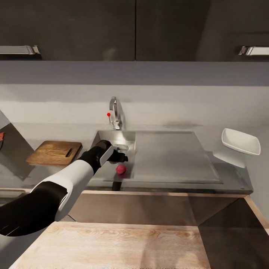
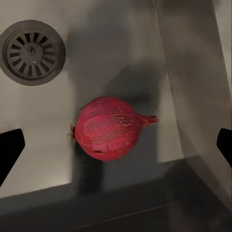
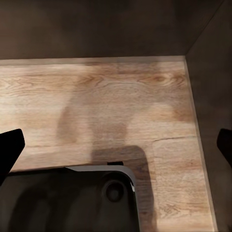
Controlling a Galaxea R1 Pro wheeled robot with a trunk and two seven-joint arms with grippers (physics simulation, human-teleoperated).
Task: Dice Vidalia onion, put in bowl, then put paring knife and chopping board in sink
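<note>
Vidalia onion between spread left claw tips, drain nearby

Right gripper spread wide over pale wooden floor; dark base below.

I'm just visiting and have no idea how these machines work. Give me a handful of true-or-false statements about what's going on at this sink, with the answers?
1. The Vidalia onion lies on the floor of the sink. True.
2. The left hand is already closed around the onion. False: its fingers stand wide apart on either side of the onion, not touching it.
3. The chopping board rests on the countertop beside the sink, on the robot's left. True.
4. The bowl sits in the sink. False: it is on the countertop, past the drainboard on the robot's right.
5. The onion covers the drain. False: it lies apart from the drain.
</note>
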